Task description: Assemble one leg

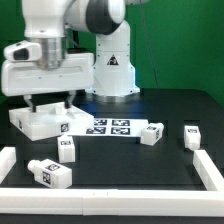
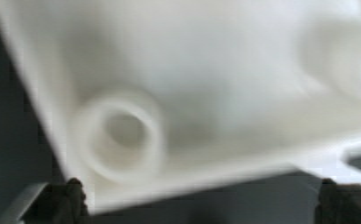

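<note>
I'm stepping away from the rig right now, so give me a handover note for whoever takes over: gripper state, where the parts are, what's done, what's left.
Gripper: open, fingers spread wide, low over the square panel at the exterior view's left. I can't see it holding anything.
Parts: four legs, all loose on the table. Leg and leg sit nearer the camera than the panel. Leg and leg are toward the exterior view's right.
The wrist view shows an empty round socket in the panel.
Done: no leg fitted.
Left: pick up a leg and fit it into the panel.
</note>
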Motion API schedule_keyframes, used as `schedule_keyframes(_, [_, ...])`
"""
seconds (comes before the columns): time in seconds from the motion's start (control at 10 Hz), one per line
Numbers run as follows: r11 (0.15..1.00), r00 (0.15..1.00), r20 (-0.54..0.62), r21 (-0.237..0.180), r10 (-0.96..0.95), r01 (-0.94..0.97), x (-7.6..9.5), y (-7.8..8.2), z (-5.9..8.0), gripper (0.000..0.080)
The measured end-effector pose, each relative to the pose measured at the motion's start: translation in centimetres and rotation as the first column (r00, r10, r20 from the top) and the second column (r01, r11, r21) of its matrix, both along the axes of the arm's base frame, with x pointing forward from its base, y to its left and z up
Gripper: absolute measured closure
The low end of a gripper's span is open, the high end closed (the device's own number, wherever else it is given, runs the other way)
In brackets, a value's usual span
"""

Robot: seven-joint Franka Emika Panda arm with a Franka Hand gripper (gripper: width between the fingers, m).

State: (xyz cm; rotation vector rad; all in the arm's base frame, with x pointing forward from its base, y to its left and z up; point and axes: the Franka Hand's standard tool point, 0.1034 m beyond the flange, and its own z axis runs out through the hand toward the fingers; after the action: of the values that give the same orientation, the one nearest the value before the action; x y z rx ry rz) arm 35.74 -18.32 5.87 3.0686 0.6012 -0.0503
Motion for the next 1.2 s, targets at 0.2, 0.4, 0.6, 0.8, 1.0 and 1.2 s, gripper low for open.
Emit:
schedule_keyframes(0.2, [0.995, 0.996, -0.001, -0.040, 0.088, -0.088, -1.9, -4.1, -0.6, 0.0150])
schedule_keyframes(0.4, [0.995, 0.997, 0.002, -0.045, 0.084, -0.083, -2.5, -4.3, -0.8, 0.0150])
schedule_keyframes(0.6, [0.994, 0.996, -0.004, -0.046, 0.094, -0.094, -2.7, -4.5, -1.0, 0.0150])
schedule_keyframes(0.8, [0.987, 0.988, -0.040, -0.056, 0.150, -0.153, -3.5, -6.2, -2.5, 0.0150])
schedule_keyframes(1.0, [0.987, 0.987, -0.065, -0.062, 0.147, -0.151, -4.2, -6.6, -3.8, 0.0150])
schedule_keyframes(1.2, [0.984, 0.985, -0.062, -0.065, 0.163, -0.167, -3.0, -6.5, -4.2, 0.0150])
